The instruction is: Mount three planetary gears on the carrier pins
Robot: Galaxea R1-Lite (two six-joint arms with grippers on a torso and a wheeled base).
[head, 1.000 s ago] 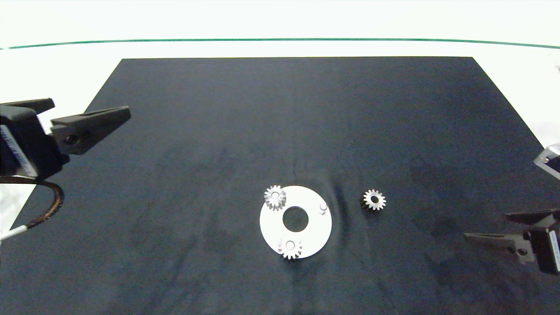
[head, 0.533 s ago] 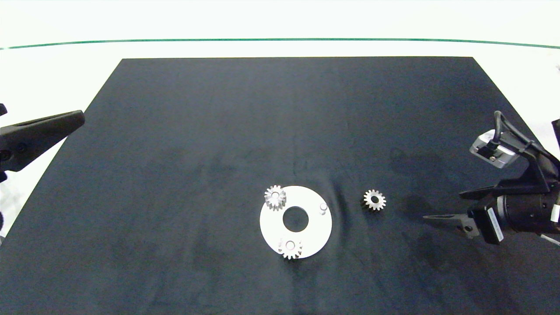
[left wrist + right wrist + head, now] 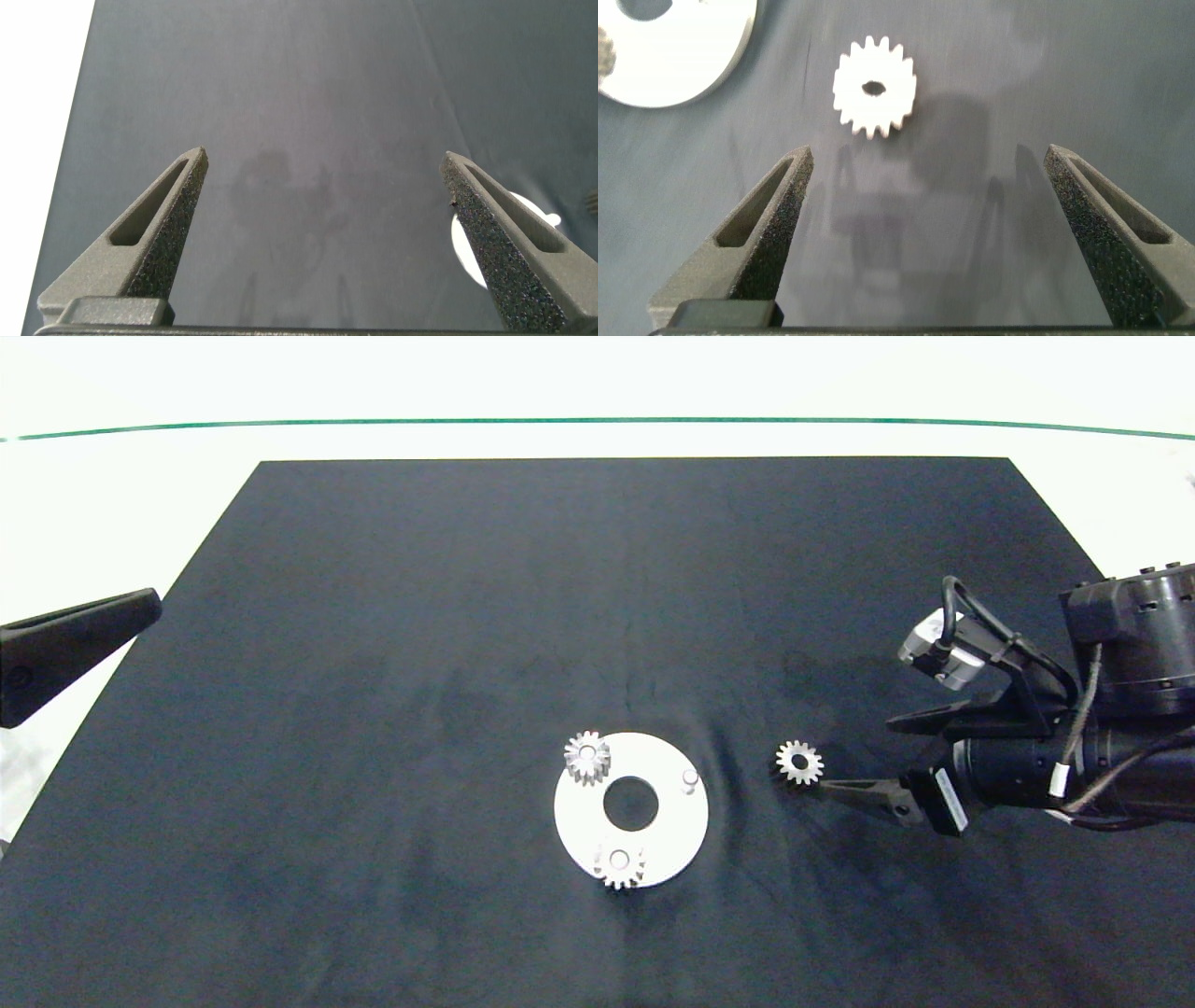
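The right gripper is hanging wide open and empty just right of the loose gear, which is lying flat on the mat right of the disc. It should straddle the teeth squarely before pinching. Two gears are sitting on pins; the bare pin is facing the loose gear, with open mat between. The left gripper is idling open, far left of the disc.

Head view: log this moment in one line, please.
gears seated: two on white disc | bare pin | loose gear on mat | right hand open, approaching it | left hand open, parked at mat edge
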